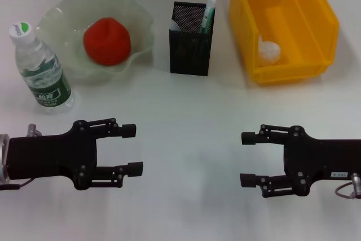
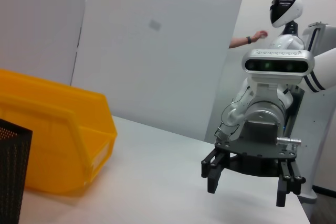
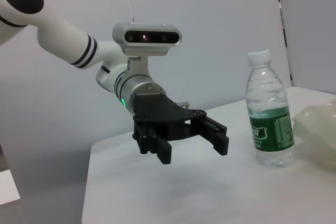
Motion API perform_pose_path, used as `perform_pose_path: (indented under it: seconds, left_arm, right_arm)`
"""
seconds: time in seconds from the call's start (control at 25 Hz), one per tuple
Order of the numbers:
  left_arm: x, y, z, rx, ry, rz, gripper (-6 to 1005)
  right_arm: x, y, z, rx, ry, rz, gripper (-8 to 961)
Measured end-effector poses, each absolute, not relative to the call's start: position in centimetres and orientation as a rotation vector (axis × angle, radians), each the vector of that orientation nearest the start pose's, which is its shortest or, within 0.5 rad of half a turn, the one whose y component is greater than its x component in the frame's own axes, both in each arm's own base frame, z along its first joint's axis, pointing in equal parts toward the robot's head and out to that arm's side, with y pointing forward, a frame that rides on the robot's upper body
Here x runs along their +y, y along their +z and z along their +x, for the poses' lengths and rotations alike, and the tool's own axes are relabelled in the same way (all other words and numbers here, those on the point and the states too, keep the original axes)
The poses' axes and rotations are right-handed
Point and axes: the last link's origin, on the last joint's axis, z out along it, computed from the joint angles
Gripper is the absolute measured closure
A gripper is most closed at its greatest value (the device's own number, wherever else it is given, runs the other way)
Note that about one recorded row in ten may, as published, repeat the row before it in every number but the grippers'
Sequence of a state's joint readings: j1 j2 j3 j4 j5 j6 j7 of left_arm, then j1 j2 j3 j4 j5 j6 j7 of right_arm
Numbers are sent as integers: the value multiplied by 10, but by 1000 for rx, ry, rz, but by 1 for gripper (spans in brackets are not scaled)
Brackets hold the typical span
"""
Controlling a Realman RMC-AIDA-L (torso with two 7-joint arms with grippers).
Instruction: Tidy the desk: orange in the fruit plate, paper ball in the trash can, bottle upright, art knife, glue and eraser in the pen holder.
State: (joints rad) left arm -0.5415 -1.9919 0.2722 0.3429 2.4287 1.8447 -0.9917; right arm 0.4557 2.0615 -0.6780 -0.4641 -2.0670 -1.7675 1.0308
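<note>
The orange [image 1: 107, 40] lies in the pale green wavy fruit plate [image 1: 138, 12] at the back left. The water bottle [image 1: 42, 69] stands upright left of the plate. It also shows in the right wrist view [image 3: 270, 114]. The black mesh pen holder [image 1: 192, 43] holds a white-and-green stick [image 1: 208, 14] and a white piece [image 1: 175, 25]; I cannot make out the art knife. The white paper ball [image 1: 269, 49] lies in the yellow bin [image 1: 316, 21]. My left gripper [image 1: 133, 149] and right gripper [image 1: 247, 159] are both open and empty, low over the table's front.
The yellow bin [image 2: 52, 145] and pen holder [image 2: 13, 177] show in the left wrist view, with my right gripper [image 2: 247, 190] farther off. The right wrist view shows my left gripper [image 3: 193, 150] and the plate's rim [image 3: 317, 129]. Bare table [image 1: 186, 150] lies between the grippers.
</note>
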Motion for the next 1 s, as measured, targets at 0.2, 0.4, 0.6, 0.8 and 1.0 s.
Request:
perform_pose_path:
  seconds: [0.2, 0.4, 0.6, 0.8, 1.0]
  left_arm:
    - [264, -1, -293, -463, -881, -2918, 211]
    - [264, 0, -294, -464, -880, -2917, 211]
    - [265, 1, -293, -459, -881, -2920, 211]
    - [265, 2, -292, -454, -881, -2923, 211]
    - [266, 3, -292, -452, -886, -2924, 211]
  right_arm:
    - [263, -27, 278, 392, 867, -2926, 137]
    - [265, -28, 278, 393, 857, -2922, 137]
    - [265, -28, 278, 390, 857, -2923, 137]
    - [266, -28, 277, 388, 861, -2920, 137]
    - [267, -28, 276, 384, 862, -2921, 137]
